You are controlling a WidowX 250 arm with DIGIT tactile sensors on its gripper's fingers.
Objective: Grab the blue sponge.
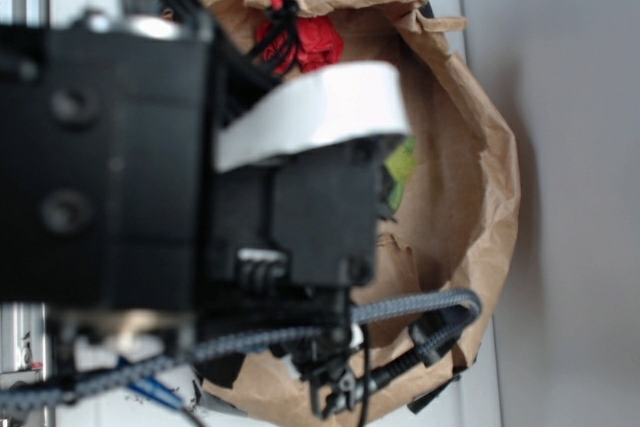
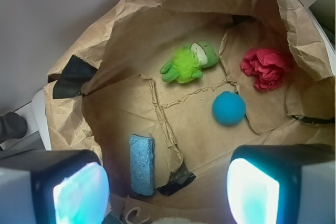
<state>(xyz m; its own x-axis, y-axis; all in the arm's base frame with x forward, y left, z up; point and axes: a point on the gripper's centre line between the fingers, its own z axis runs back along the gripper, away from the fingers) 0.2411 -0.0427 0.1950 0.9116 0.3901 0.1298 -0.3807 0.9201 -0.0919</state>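
Note:
The blue sponge is a light sky-blue porous block lying lengthwise on the floor of a brown paper bag, near its lower left wall. In the wrist view my gripper hangs above the bag, open, with its two pads wide apart and nothing between them. The sponge lies below and between the fingers, closer to the left one. In the exterior view the arm blocks most of the bag and hides the sponge.
Inside the bag lie a green plush frog, a teal-blue ball and a crumpled red item. Black tape sits just right of the sponge. The bag's crinkled walls rise all around.

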